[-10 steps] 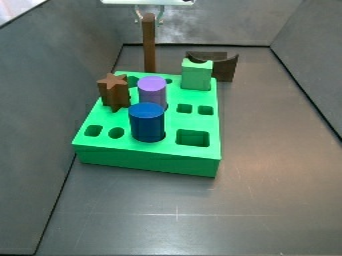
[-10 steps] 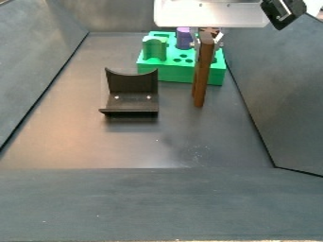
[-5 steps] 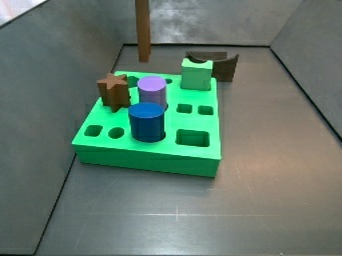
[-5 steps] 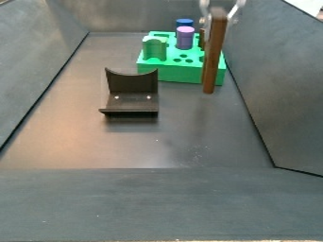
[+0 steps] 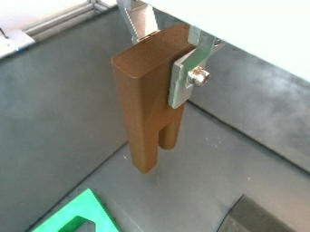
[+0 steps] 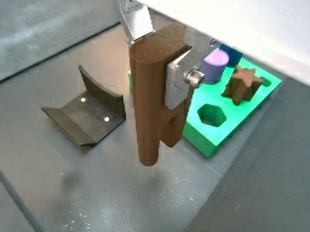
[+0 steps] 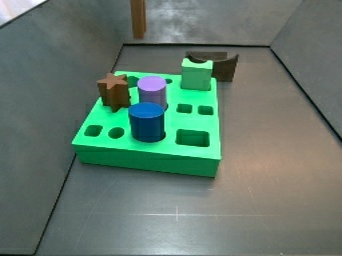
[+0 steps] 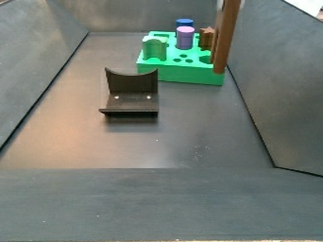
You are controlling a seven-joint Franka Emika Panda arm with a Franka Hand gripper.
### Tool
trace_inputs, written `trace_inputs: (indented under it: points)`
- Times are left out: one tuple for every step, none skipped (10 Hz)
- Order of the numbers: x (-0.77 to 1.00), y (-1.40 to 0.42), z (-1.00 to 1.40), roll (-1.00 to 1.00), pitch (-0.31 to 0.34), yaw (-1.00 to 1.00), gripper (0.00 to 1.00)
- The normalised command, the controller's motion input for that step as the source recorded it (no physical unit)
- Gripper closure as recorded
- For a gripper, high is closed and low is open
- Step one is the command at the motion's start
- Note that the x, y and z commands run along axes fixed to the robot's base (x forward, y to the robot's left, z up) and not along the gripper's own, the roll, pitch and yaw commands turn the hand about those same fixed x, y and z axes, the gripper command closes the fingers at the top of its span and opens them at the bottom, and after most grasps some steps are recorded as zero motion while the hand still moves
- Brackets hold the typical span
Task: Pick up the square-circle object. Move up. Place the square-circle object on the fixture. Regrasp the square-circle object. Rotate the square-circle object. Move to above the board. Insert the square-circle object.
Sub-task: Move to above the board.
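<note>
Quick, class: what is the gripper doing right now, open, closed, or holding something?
Gripper: jaws closed on the upper end of the brown bar, held upright in the air, clear of the floor.

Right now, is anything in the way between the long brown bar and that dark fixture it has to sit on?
Nothing visible is. The gripper holds the bar upright, clear of the floor, and the fixture sits off to its side with only bare floor between. The board and its pegs lie on the bar's other side.
</note>
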Motion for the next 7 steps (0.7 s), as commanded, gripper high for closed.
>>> trace_inputs:
  points:
    - [-0.05,0.10,1.00,-0.10,0.064,-0.02,1.00]
    - [-0.03,0.08,0.91,-0.10,0.067,-0.02,1.00]
    - [-0.01,0.06,0.69,-0.10,0.069,-0.02,1.00]
    - [0.00,0.04,0.53,-0.09,0.069,-0.02,1.00]
    - [0.00,0.03,0.37,-0.09,0.072,-0.03,1.00]
    - [0.00,0.03,0.21,-0.09,0.070,-0.03,1.00]
    - [0.25,-1.00,0.10,0.13,0.187,0.07,1.00]
